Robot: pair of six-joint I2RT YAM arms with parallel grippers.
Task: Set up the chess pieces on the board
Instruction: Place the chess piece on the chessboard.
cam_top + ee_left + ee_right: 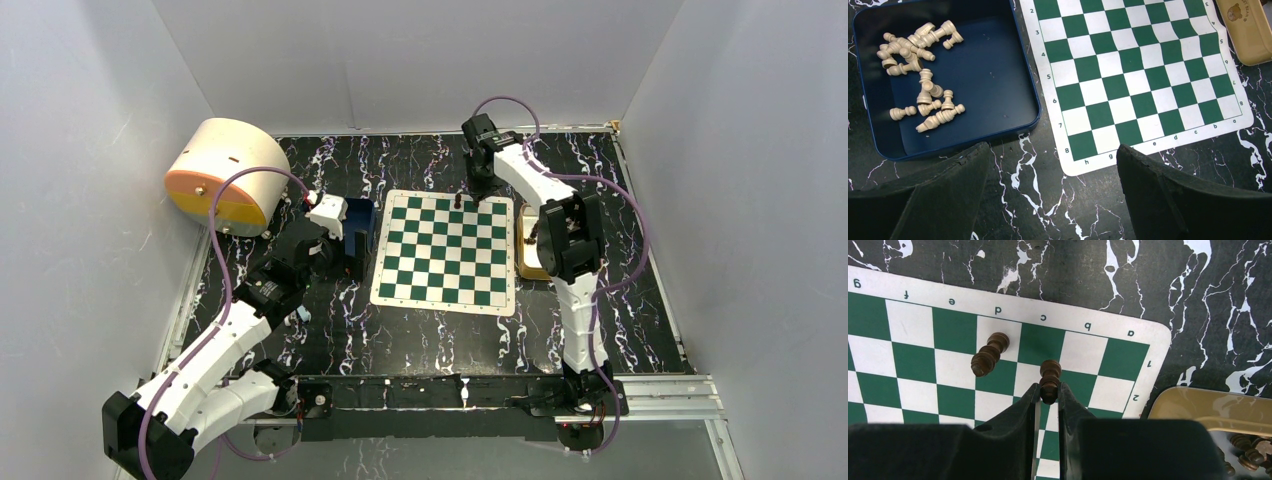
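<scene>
The green and white board (445, 250) lies in the middle of the table. My right gripper (1049, 390) is shut on a dark brown chess piece (1050, 371) over the c-file squares near the board's far edge; I cannot tell whether it touches the board. A second dark piece (989, 355) is on the d file beside it, also in the top view (458, 201). More dark pieces (1248, 452) lie in the gold tray (1208, 405). My left gripper (1053, 170) is open and empty over the table by the board's h8 corner (1083, 150).
A blue tin (998, 75) holding several cream chess pieces (918, 75) sits left of the board. The gold tray (530, 255) sits right of the board. A round cream and orange container (222, 175) stands at the far left. White walls surround the table.
</scene>
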